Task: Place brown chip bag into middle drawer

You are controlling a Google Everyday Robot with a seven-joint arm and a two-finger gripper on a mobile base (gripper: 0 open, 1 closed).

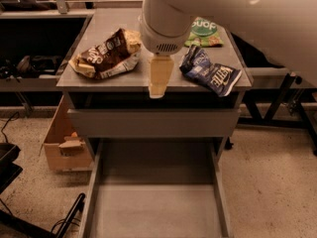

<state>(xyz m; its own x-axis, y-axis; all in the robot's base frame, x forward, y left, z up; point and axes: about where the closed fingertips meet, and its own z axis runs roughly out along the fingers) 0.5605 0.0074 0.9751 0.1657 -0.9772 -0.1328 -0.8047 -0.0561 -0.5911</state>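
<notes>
Item 1. Brown chip bag [106,55]: crumpled dark-brown foil with white lettering and tan-yellow ends. We record it lying on the left half of the cabinet top [116,81], a flat, matte grey metal surface. Nothing touches it.

Item 2. Middle drawer [156,209]: a wide, shallow grey metal tray with a long flat floor and low side walls. It is pulled fully out below the cabinet.

Item 3. Upper drawer front [153,123]: a plain grey panel, slightly proud of the cabinet face.

Item 4. Dark-blue bag [210,73]: creased glossy foil with white lettering, on the right half of the top.

Item 5. Green bag [203,32]: smaller, at the rear right, partly hidden by the arm.

Item 6. Gripper [157,89]: cream-coloured, smooth and blade-shaped, hanging from a rounded white wrist housing [163,31]. We place it over the front edge of the top, between the brown and blue bags and apart from both. It holds nothing. We cannot tell whether it is spread or closed.

Item 7. Cardboard box [62,148]: open, on the speckled floor [270,182] to the cabinet's left.
</notes>
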